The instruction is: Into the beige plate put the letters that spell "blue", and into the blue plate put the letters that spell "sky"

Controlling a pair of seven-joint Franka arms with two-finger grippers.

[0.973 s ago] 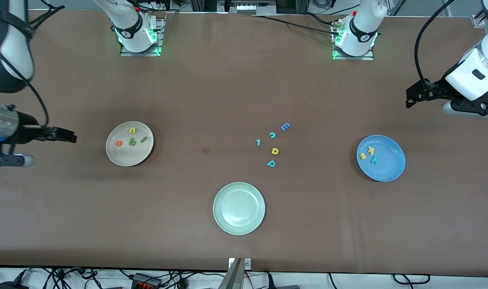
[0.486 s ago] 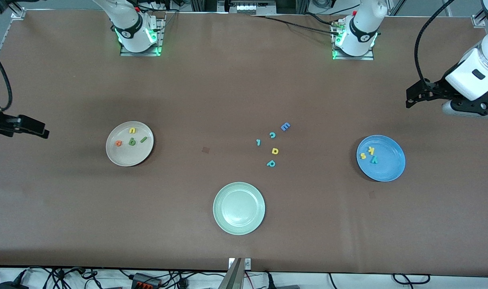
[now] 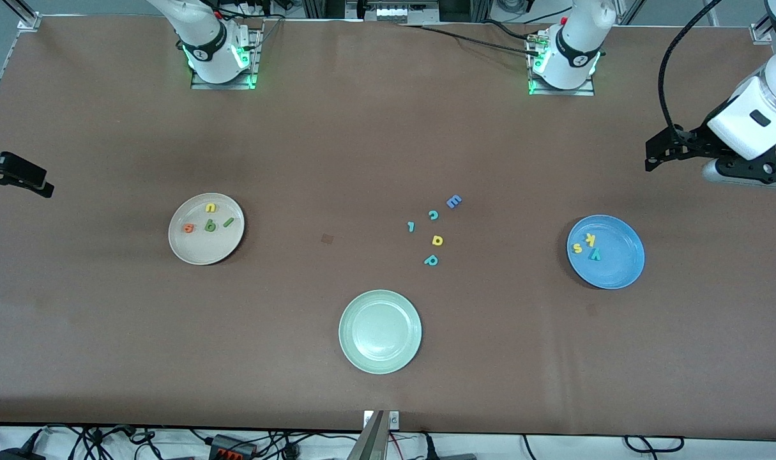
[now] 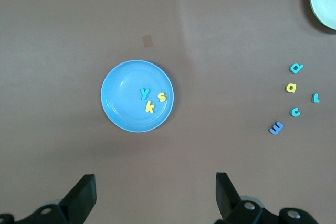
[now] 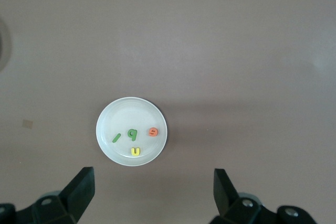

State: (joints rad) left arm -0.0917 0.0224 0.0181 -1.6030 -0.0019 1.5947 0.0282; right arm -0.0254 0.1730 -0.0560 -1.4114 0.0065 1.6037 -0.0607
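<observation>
The beige plate (image 3: 202, 252) holds the green "b" (image 3: 210, 224), green "l" (image 3: 228, 222), yellow "u" (image 3: 211, 207) and orange "e" (image 3: 188, 227). In the blue plate (image 3: 617, 268) lie the yellow "s" (image 3: 577, 248), yellow "k" (image 3: 590, 239) and teal "y" (image 3: 595, 254). My left gripper (image 3: 657, 155) hangs open and empty, high over the table at the left arm's end; its wrist view looks down on the blue plate (image 4: 121, 93). My right gripper (image 3: 33, 182) is open and empty, high over the table's edge at the right arm's end, with the beige plate (image 5: 131, 111) in its wrist view.
A pale green plate (image 3: 380, 358) sits nearer the front camera at mid-table. Loose letters lie between the two filled plates: a blue "E" (image 3: 453, 202), teal "c" (image 3: 433, 214), teal "l" (image 3: 411, 226), yellow "a" (image 3: 437, 240) and teal "p" (image 3: 431, 260).
My right gripper has drawn away from the beige plate toward the right arm's end of the table. The left arm has not moved, and no letter has shifted.
</observation>
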